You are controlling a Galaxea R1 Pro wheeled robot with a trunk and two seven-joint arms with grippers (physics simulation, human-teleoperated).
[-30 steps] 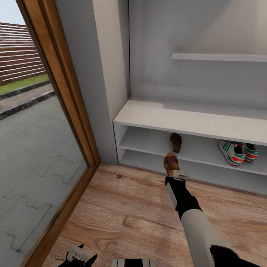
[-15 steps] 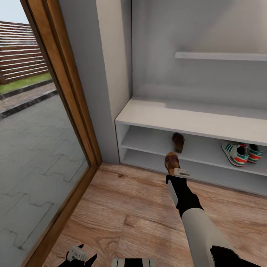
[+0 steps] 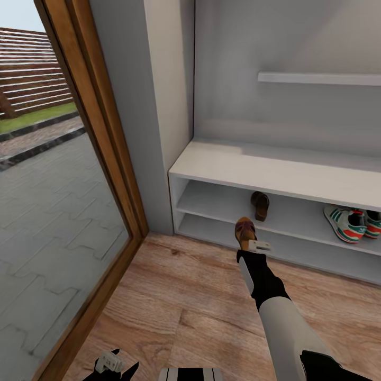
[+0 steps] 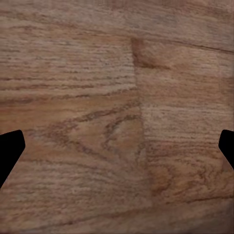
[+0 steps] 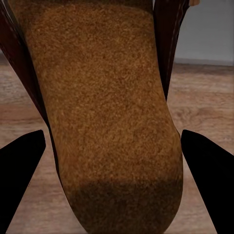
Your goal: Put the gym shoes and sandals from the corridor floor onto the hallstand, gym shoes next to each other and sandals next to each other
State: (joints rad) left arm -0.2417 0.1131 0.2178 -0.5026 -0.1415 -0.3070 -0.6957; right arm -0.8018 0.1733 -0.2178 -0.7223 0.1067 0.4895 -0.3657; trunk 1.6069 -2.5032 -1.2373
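A sandal (image 3: 245, 231) is grasped by the right gripper (image 3: 248, 241) before the hallstand (image 3: 275, 174); the left gripper (image 4: 117, 146) is spread open above the corridor floor (image 4: 97, 73).

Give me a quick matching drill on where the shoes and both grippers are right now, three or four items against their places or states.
Things:
1. sandal on the rack
2. sandal in hand
3. sneakers
4. left gripper

Places or states:
A. held by the right gripper, in front of the shoe rack
B. side by side on the upper open shelf, toward the right
C. low over the wood floor, open, holding nothing
D. alone on the upper open shelf, near the middle

Pairs: 1-D, 2-A, 3-B, 4-C
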